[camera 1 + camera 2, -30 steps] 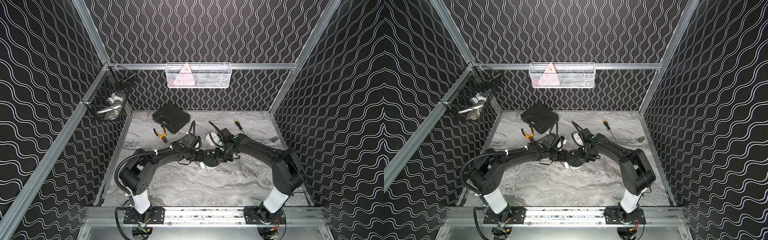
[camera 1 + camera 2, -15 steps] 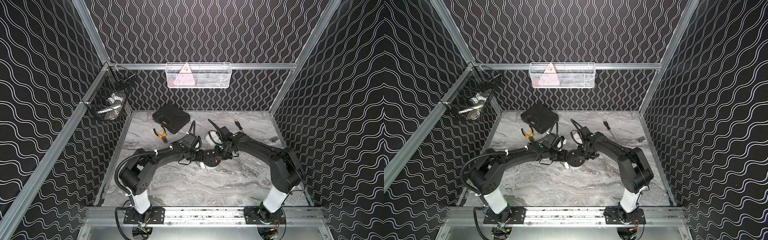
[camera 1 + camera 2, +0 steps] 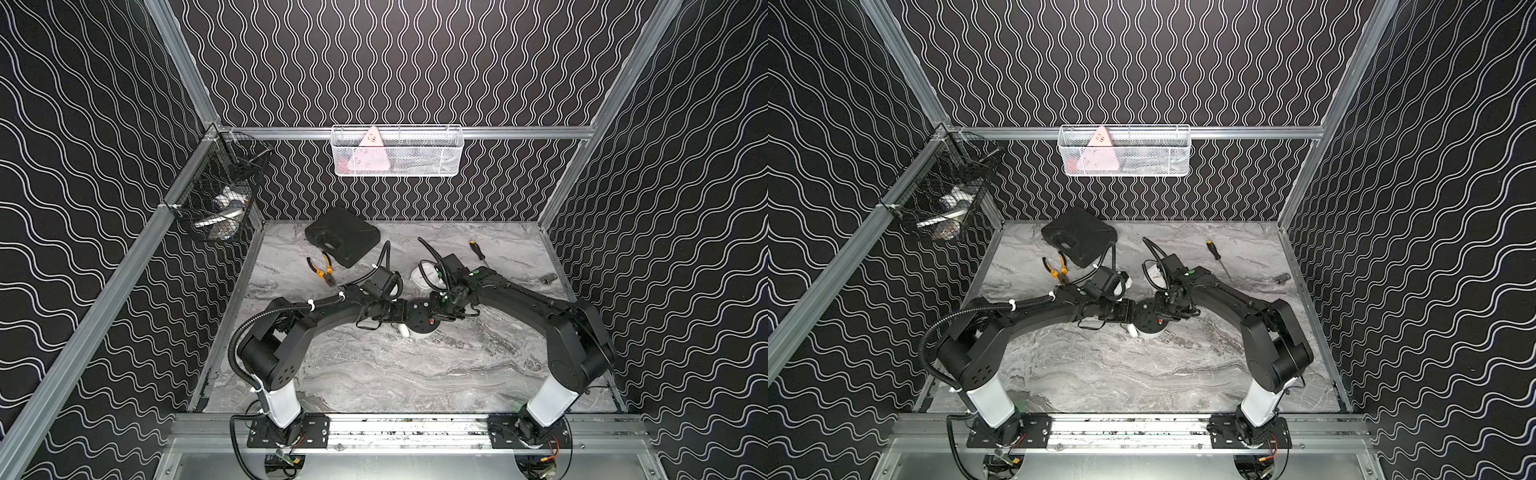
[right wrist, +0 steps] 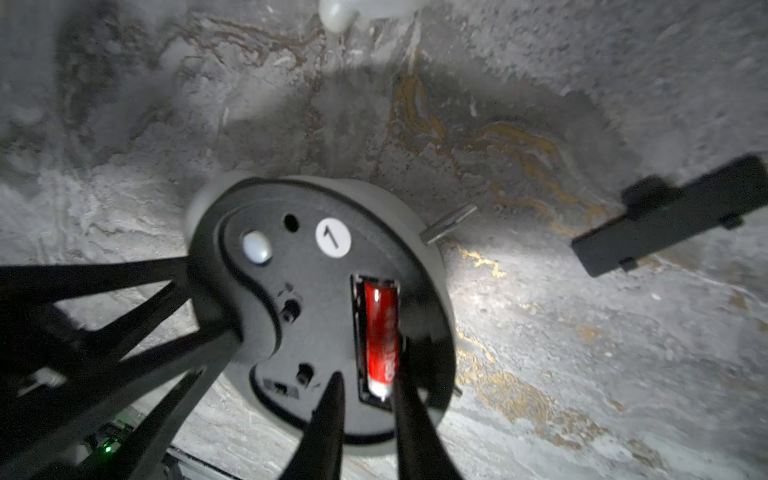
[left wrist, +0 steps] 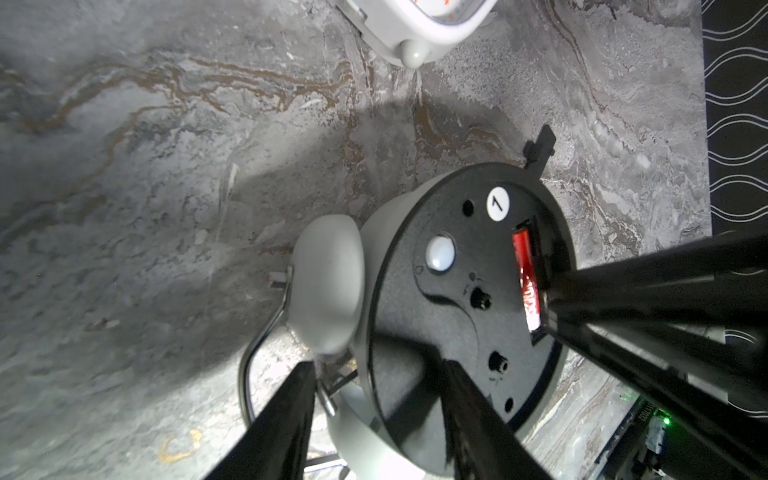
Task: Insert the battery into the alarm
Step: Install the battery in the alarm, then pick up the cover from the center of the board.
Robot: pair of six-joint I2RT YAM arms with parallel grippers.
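The alarm (image 3: 419,318) (image 3: 1148,318) lies face down mid-table, its black back up. In its open compartment lies the red battery (image 4: 380,332) (image 5: 525,270). My left gripper (image 5: 374,365) (image 3: 401,311) is shut on the alarm, with one finger outside the grey rim and one on the black back. My right gripper (image 4: 368,376) (image 3: 436,307) stands open just above the back. Its two fingertips are a little apart on either side of the battery's near end. The compartment's black lid (image 4: 665,220) (image 5: 540,145) lies loose on the table beside the alarm.
A second white clock (image 3: 424,276) (image 5: 415,25) stands just behind the arms. Farther back are pliers (image 3: 322,270), a black case (image 3: 343,235), a screwdriver (image 3: 476,249) and a small metal part (image 3: 548,278). A white basket (image 3: 397,151) and a black wire basket (image 3: 220,199) hang on the walls.
The right gripper's fingers have parted over the alarm's back and its wrist has shifted slightly. The left arm and the alarm have stayed where they were.
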